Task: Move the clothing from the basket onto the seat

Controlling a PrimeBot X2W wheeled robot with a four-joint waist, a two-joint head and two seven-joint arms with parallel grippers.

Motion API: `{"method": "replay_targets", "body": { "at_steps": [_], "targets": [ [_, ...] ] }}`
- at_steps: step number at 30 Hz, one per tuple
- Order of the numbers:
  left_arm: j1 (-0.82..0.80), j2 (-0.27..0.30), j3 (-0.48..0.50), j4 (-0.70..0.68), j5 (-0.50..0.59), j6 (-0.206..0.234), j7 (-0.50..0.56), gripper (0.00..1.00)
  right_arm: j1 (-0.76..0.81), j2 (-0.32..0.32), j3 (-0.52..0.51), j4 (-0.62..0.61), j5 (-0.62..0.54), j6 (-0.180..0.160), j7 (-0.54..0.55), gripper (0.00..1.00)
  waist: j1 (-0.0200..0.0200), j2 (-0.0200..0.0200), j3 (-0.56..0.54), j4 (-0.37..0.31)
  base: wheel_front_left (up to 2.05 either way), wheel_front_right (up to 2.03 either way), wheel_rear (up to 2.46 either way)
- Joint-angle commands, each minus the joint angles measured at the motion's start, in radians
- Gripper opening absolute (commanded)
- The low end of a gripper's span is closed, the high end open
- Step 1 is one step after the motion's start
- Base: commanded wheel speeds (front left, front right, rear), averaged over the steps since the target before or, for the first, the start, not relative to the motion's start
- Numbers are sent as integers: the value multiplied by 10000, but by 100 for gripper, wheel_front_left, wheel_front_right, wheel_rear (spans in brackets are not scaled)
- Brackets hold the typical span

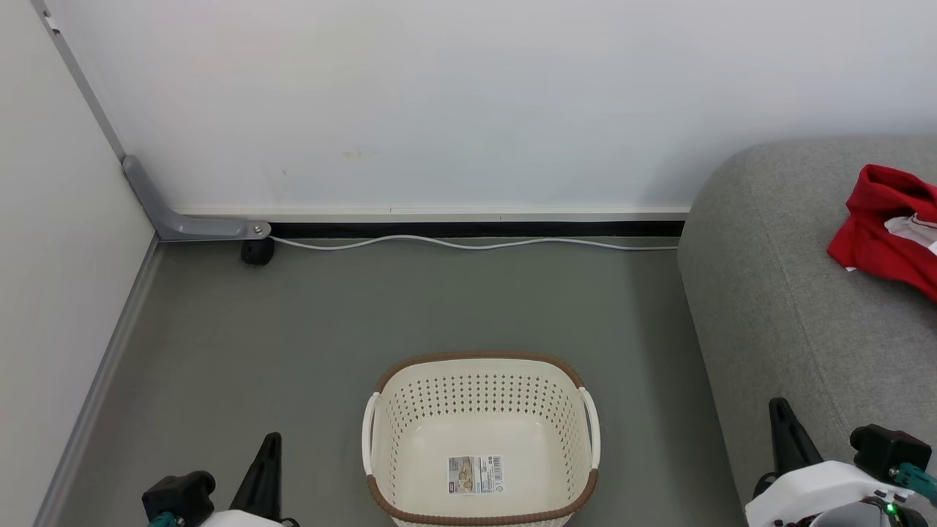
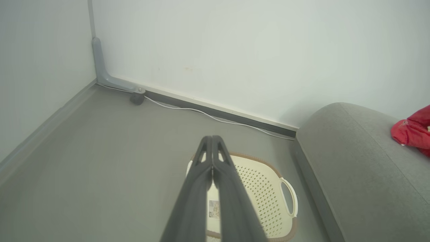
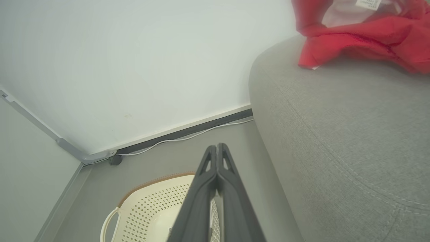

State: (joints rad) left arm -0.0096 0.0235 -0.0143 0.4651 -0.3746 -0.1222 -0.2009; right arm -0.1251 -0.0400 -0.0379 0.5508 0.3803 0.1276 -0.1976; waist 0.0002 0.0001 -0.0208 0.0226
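Plainly clothing (image 1: 882,227) lies on seat (image 1: 768,307), apart from pinched-together left tool (image 2: 212,137) and right tool (image 3: 217,146).

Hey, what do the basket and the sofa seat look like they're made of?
The basket: likely matte cream moulded plastic, given its even punched holes; the brown rim looks woven, maybe imitation. The seat: grey woven upholstery fabric, showing textured weave and stitched seams.

Bright even light, soft shadows, wide-angle wrist distortion
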Motion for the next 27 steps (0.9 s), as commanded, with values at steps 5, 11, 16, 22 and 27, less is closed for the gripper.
{"method": "replay_targets", "body": {
  "at_steps": [5, 11, 16, 22, 27],
  "targets": [
    [-425, 128, 168, -374, -672, -15, 124, 0, -264, -130, -68, -468, 689, 6, 163, 0, -1, -1, 11, -9, 0, 0, 0],
    [-456, 136, 231, -483, -1354, -19, 299, 0, -237, -129, -105, -622, 1368, 7, 332, 0, -1, -1, 24, -22, 0, 0, 0],
    [-483, 143, 286, -572, -1923, -22, 446, 0, -215, -127, -138, -749, 1933, 8, 474, 0, -1, -1, 35, -32, 0, 0, 0],
    [-516, 151, 350, -678, -2601, -26, 621, 0, -190, -126, -178, -900, 2608, 10, 646, 0, -1, -1, 48, -45, 0, 0, 0],
    [-543, 158, 405, -767, -3170, -30, 768, 0, -168, -124, -212, -1026, 3172, 11, 789, 0, -1, -1, 59, -55, 0, 0, 0]
  ]
}}
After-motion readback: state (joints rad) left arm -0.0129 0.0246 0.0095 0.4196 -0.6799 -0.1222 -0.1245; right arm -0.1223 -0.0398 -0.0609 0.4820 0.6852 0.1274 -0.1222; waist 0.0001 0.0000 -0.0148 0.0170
